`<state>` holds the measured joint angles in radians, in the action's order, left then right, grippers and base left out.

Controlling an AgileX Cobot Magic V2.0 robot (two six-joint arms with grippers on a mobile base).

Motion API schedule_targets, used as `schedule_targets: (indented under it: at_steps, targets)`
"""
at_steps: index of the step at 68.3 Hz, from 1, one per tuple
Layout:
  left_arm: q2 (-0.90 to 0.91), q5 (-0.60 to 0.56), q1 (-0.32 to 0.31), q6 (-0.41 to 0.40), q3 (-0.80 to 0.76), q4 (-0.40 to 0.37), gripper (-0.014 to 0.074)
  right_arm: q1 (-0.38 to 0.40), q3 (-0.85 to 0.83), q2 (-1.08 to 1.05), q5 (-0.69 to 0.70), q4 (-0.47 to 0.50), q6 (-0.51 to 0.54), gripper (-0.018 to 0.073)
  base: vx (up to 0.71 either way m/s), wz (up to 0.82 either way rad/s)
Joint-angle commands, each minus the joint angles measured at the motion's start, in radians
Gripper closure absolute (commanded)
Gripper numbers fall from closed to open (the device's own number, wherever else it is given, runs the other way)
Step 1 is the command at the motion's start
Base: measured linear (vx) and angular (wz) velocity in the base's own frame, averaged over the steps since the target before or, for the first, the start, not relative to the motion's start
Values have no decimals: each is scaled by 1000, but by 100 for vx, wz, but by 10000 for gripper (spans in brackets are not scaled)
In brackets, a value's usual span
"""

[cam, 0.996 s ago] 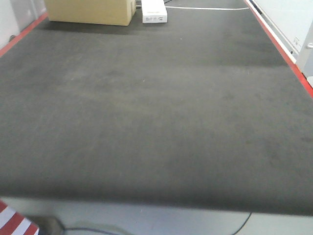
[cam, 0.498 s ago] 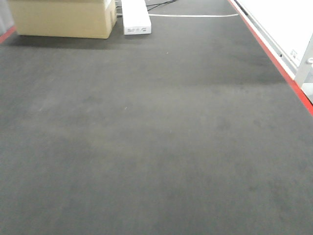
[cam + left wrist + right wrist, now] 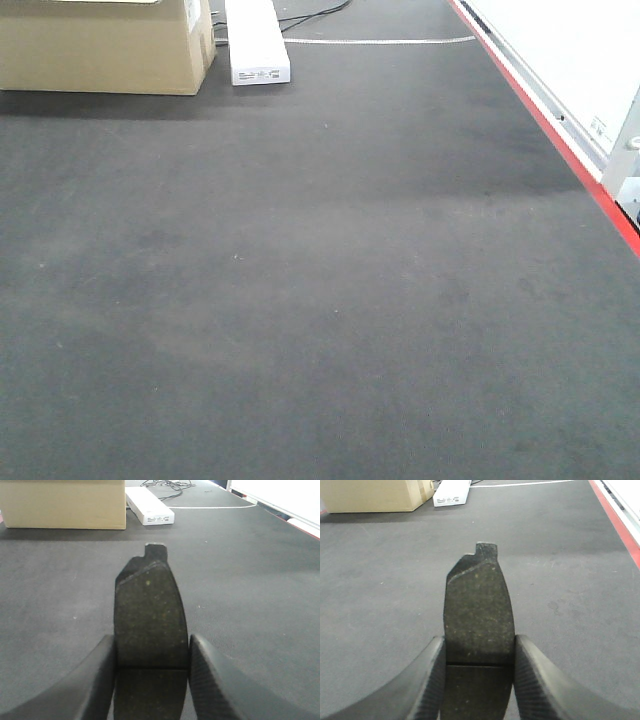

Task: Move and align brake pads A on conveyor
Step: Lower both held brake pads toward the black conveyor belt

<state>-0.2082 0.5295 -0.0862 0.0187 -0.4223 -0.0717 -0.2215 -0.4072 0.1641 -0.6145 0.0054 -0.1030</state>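
Observation:
In the left wrist view a brake pad (image 3: 149, 615), dark speckled friction face up with a groove across it, sticks forward over the conveyor (image 3: 250, 580); my left gripper (image 3: 151, 667) is shut on its sides. The right wrist view shows the same arrangement: a second brake pad (image 3: 479, 612) clamped in my right gripper (image 3: 479, 672) above the dark belt (image 3: 570, 570). The front view holds only the bare charcoal conveyor (image 3: 320, 280) with its red stripe (image 3: 560, 150) on the right. Neither gripper nor any pad appears there.
A cardboard box (image 3: 100, 45) and a long white box (image 3: 255, 40) stand at the belt's far left end, with cables behind them. A white rail (image 3: 590, 90) runs beyond the red stripe on the right.
The front view has advanced over the belt: the near edge and striped floor marking have dropped out of sight, and the two boxes have shifted left and come closer.

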Motion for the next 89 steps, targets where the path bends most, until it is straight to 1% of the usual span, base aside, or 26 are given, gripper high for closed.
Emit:
schedule_targets:
  at_steps: [1, 69, 75, 82, 89]
  targets:
    - [-12, -92, -4, -4, -27, -10, 603, 1, -29, 11, 103, -5, 4, 566, 6, -2]
    - [-12, -100, -4, -4, -27, -10, 603, 1, -29, 11, 103, -5, 4, 566, 1, 0]
    - [-17, -73, -4, -28, -35, -10, 603, 1, -29, 11, 103, -5, 4, 566, 0, 0]
    - [-66, -50, -4, -51, -70, 32, 603, 1, -29, 11, 103, -5, 4, 566, 0, 0]
    - [-178, -23, -4, -115, -137, 78, 601, 1, -29, 11, 103, -5, 4, 566, 0, 0]
